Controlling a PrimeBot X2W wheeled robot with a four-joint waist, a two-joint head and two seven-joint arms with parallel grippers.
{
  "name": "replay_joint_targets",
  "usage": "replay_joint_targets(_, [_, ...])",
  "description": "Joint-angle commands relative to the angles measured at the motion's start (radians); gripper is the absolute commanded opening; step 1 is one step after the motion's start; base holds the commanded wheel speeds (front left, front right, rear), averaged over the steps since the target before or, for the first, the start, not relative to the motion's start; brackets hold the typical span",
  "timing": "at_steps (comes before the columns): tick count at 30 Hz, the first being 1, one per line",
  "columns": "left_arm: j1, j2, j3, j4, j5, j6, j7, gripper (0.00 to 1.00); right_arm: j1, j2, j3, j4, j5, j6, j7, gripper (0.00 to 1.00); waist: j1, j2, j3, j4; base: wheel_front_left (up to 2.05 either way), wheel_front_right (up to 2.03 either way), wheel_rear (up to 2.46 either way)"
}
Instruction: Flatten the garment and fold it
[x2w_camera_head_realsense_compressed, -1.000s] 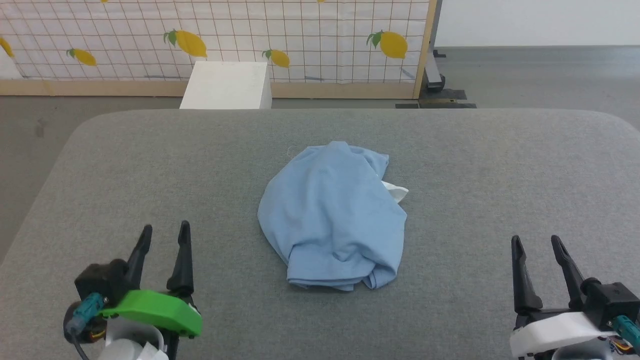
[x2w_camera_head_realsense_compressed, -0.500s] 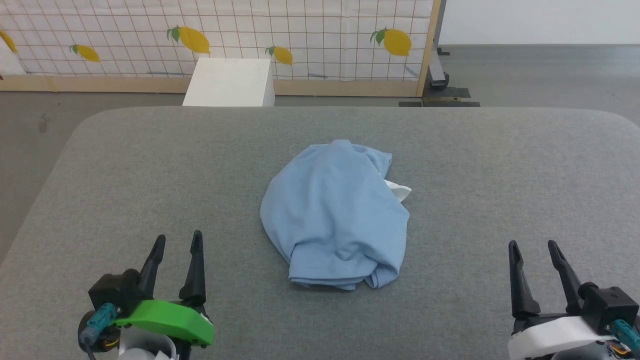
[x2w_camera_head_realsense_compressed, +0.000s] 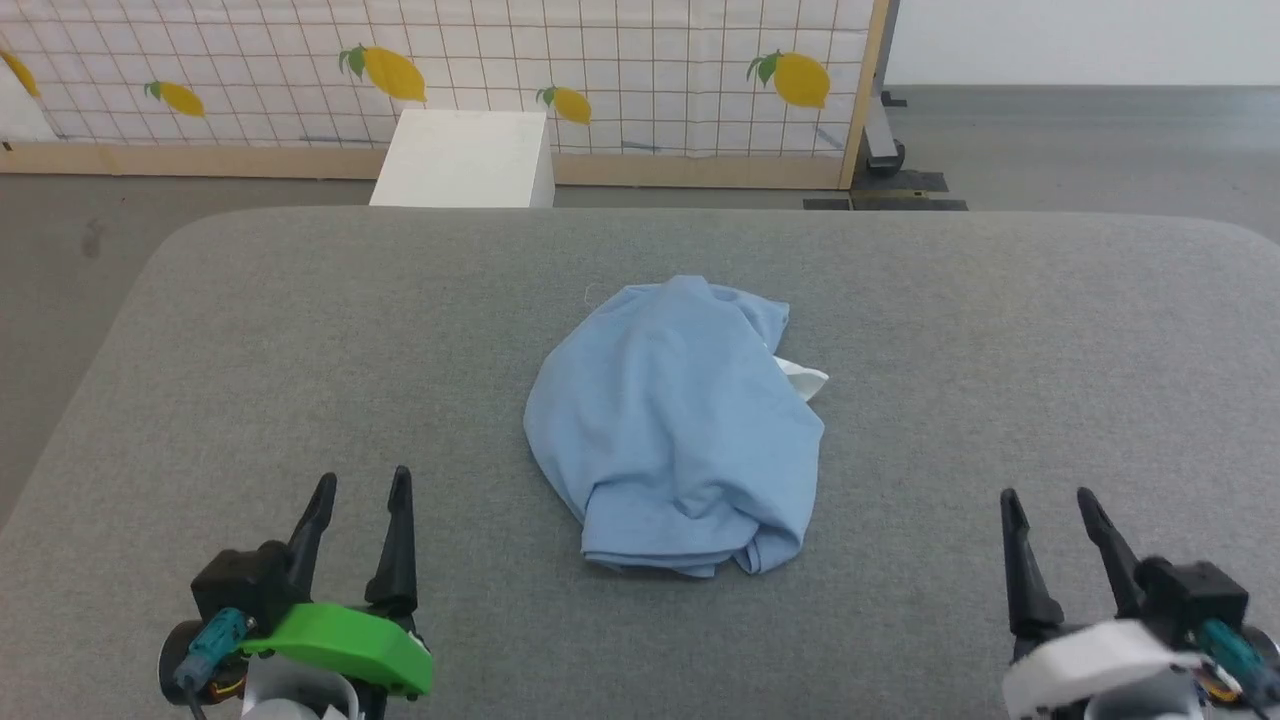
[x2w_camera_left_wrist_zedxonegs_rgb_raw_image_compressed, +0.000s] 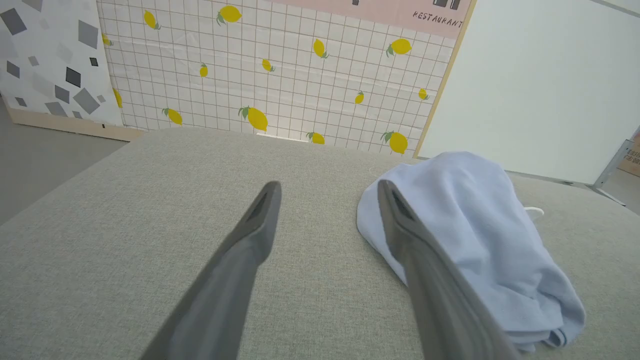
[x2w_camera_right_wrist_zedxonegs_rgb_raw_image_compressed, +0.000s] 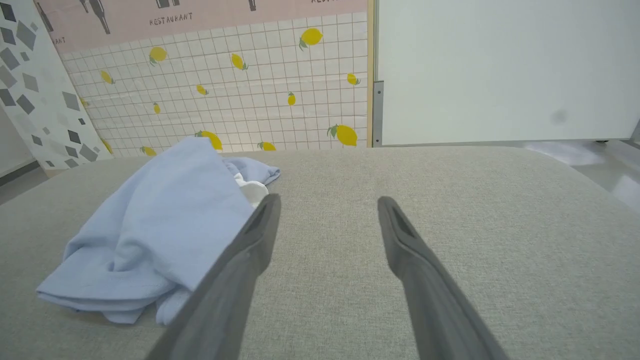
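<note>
Garment (x2w_camera_head_realsense_compressed: 675, 430) lies bunched in a rumpled heap at the middle of your grey counter (x2w_camera_head_realsense_compressed: 300, 330), with a white edge (x2w_camera_head_realsense_compressed: 805, 380) peeking out on its right. Your left gripper (x2w_camera_head_realsense_compressed: 364, 476) and right gripper (x2w_camera_head_realsense_compressed: 1045, 494) hover at the near corners, fingers apart, holding nothing.

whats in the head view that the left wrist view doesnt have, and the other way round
Head view adds: the open right pincer at the table's near right, and a white box on the floor beyond the table. Left wrist view adds: a pink restaurant sign and a panel with grey squares. Shared: the crumpled light blue garment, the grey table, the lemon-print wall and the open left pincer, apart from the cloth.
</note>
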Motion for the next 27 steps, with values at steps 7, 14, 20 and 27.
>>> replay_joint_targets(7, [-0.020, -0.012, 0.012, -0.011, 0.053, -0.001, -0.005, 1.00, -0.240, 0.000, 0.084, 0.097, -0.017, -0.002, 0.261, 1.00, 0.0000, 0.0000, 0.053, 0.017, 0.00, 0.00, 0.00])
replay_joint_targets(14, [-0.054, -0.032, 0.021, -0.021, 0.090, -0.016, -0.005, 1.00, -0.460, 0.000, 0.230, 0.278, -0.071, -0.002, 0.609, 1.00, 0.0000, 0.0000, 0.118, 0.054, 0.00, 0.00, 0.00])
replay_joint_targets(20, [-0.085, -0.056, 0.032, -0.020, 0.107, -0.035, -0.005, 1.00, -0.560, 0.000, 0.293, 0.408, -0.128, -0.002, 0.768, 1.00, 0.0000, 0.0000, 0.174, 0.099, 0.00, 0.00, 0.00])
replay_joint_targets(27, [-0.106, -0.075, 0.046, -0.019, 0.132, -0.052, -0.005, 1.00, -0.576, 0.000, 0.309, 0.523, -0.150, -0.002, 0.837, 1.00, 0.0000, 0.0000, 0.208, 0.142, 0.00, 0.00, 0.00])
